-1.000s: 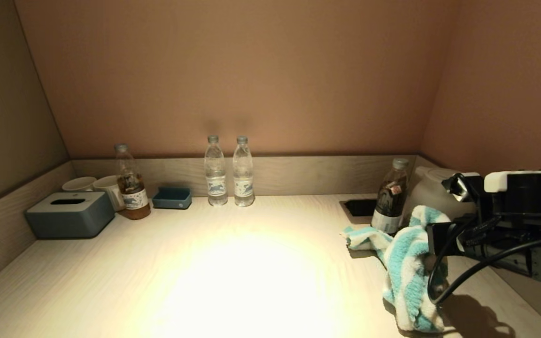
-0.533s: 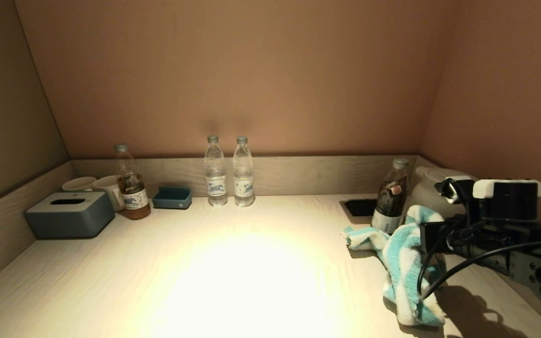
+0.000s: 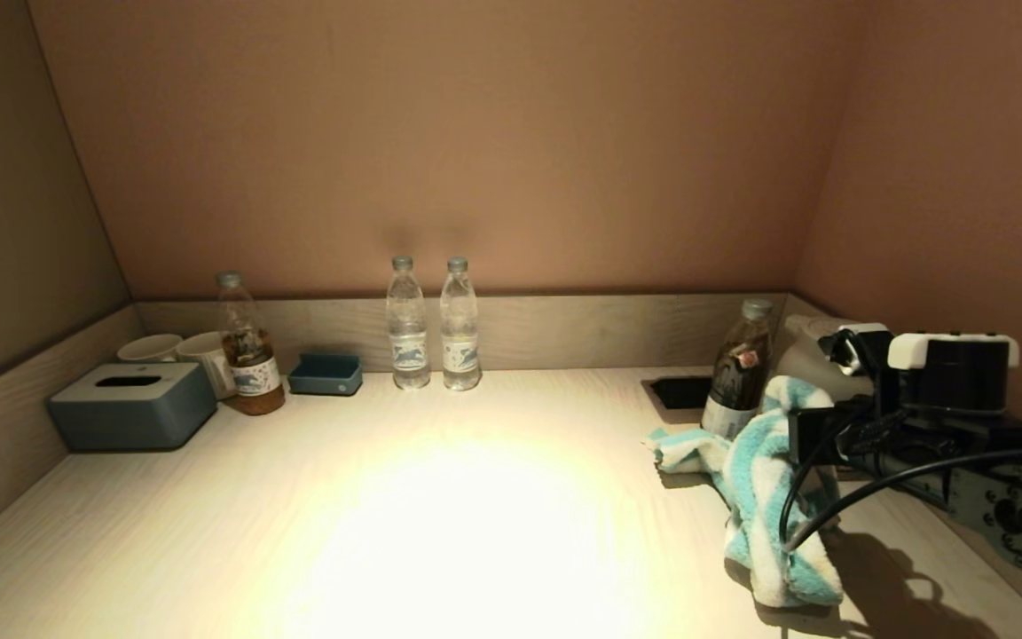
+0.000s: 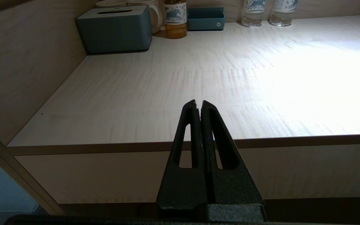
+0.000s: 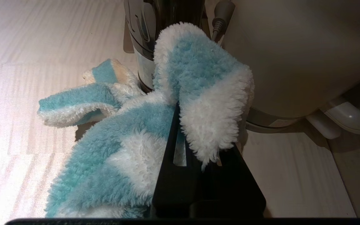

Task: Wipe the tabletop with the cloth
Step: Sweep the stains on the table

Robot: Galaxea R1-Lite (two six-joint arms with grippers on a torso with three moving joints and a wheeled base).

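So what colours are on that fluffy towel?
The towel has broad teal and white stripes, seen best in the right wrist view.

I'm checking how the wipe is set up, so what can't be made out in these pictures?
- Right claw tips: buried in the cloth, both views.
- Kettle: mostly behind the right arm in the head view; cut off by the edge in the right wrist view.
- Dark bottle base: hidden by the cloth.
- Left claw: out of the head view, shut off the tabletop edge.
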